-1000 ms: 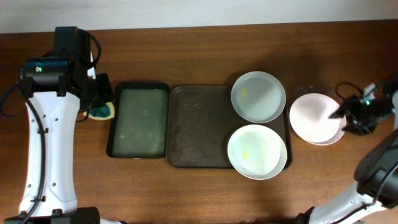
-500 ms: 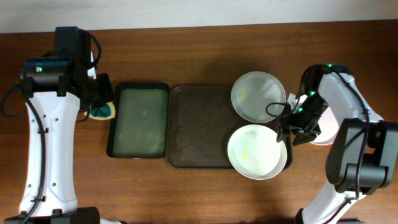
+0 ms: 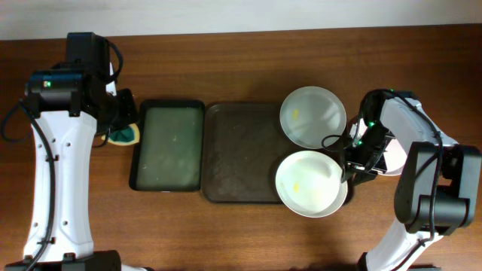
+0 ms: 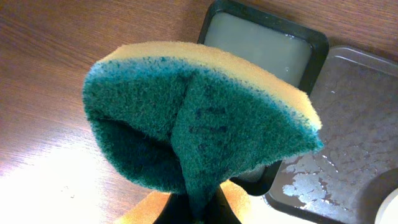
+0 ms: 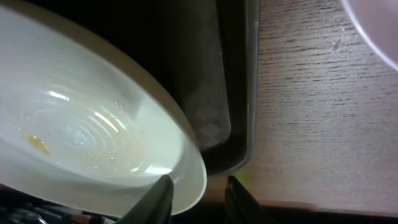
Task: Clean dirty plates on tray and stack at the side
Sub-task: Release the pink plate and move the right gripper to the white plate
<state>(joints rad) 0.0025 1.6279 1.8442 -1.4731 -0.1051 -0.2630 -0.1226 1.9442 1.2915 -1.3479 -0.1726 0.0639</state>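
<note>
Two white plates lie on the brown tray (image 3: 239,154): a back plate (image 3: 312,117) and a front plate (image 3: 309,183), each with a small yellow smear. A third plate (image 3: 398,154) lies on the table to the right, partly hidden by the right arm. My right gripper (image 3: 351,167) is open with its fingers astride the front plate's right rim (image 5: 198,186). The front plate (image 5: 93,137) fills the left of the right wrist view. My left gripper (image 3: 120,126) is shut on a green and yellow sponge (image 4: 199,118), left of the trays.
A narrower black tray (image 3: 167,145) with a greenish inside lies left of the brown tray and shows in the left wrist view (image 4: 261,43). The brown tray's wet floor (image 4: 354,124) and its right rim (image 5: 236,93) are visible. Bare wood surrounds the trays.
My right arm has swung in from the side plate at the far right to the front plate's right rim. The left arm and sponge have not moved.
</note>
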